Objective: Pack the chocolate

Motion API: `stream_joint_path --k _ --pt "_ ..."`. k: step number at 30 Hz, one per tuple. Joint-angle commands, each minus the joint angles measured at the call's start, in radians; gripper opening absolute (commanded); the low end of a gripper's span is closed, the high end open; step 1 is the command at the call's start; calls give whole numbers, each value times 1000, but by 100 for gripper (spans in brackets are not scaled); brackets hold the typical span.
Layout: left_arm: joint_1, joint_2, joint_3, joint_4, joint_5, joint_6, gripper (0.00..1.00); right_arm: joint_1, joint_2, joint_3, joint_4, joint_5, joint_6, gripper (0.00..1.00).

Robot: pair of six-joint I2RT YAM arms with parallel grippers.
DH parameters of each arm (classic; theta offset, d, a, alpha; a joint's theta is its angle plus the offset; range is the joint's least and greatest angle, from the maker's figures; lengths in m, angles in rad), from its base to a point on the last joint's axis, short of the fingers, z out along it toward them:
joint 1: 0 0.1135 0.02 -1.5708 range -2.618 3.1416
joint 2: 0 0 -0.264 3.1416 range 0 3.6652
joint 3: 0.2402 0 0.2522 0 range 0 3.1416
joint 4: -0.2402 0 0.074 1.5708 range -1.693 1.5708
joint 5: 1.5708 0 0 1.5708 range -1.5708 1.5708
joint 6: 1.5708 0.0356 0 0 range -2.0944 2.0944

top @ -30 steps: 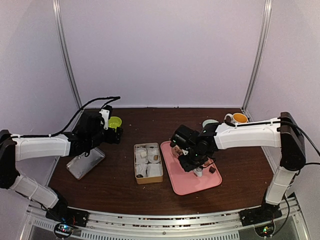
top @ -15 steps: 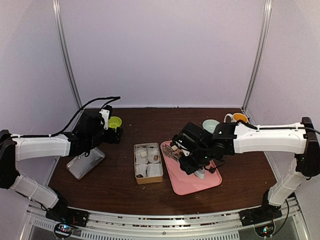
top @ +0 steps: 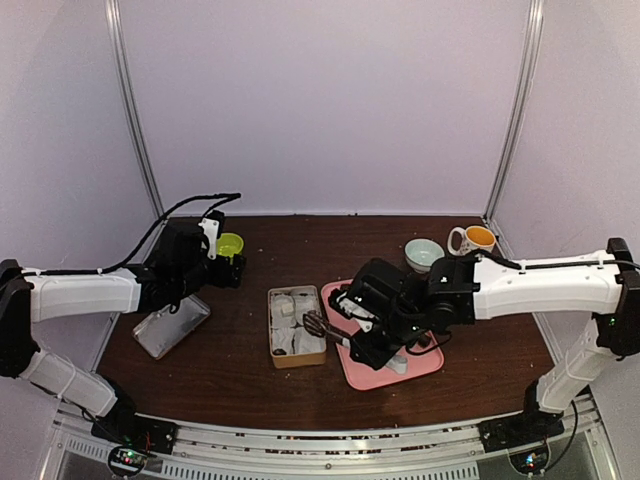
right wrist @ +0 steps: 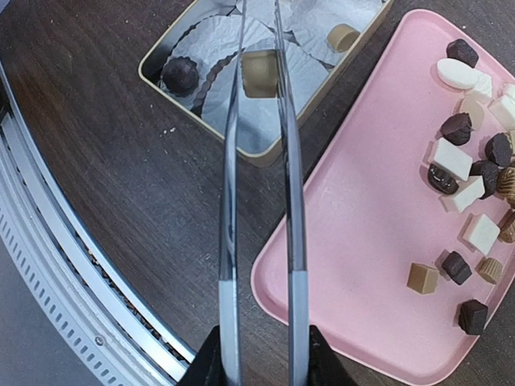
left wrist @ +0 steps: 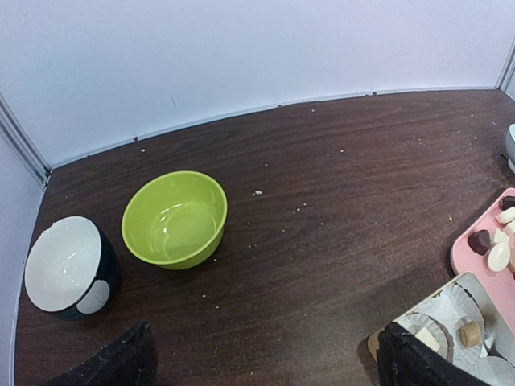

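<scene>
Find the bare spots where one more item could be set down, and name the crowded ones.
Free: the table between green bowl and box; the pink tray's near half. Crowded: the tray's far end, strewn with chocolate, and the box, lined with paper cups.

The table (right wrist: 96, 161) is dark wood grain with a low sheen. At the right of the right wrist view, the tray (right wrist: 354, 241) is smooth, matt pink plastic. The tongs (right wrist: 291, 209) are shiny, polished metal. The box (right wrist: 201, 119) holds pleated white paper cups (right wrist: 229, 40). The chocolate pieces (right wrist: 451, 161) look smooth, the dark ones faintly shiny. The green bowl (left wrist: 173, 219) is glossy plastic, and the black-and-white bowl (left wrist: 68, 265) looks glazed. The rail (right wrist: 72, 265), lower left, is slotted metal.
</scene>
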Motion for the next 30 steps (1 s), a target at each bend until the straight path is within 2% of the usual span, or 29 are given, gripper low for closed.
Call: stream_joint_path --k 1,11,18,23,30 --pt "7 8 22 40 9 10 98 27 52 47 -28 22 -35 23" --pt "7 11 23 40 15 11 98 46 98 77 -52 60 -37 27" --pt "7 12 25 40 20 12 98 47 90 87 -56 123 -19 39" --pt "7 12 25 38 23 11 98 46 48 76 -39 168 -1 39" --pt "7 9 23 40 22 11 98 44 -51 26 -18 336 45 35"
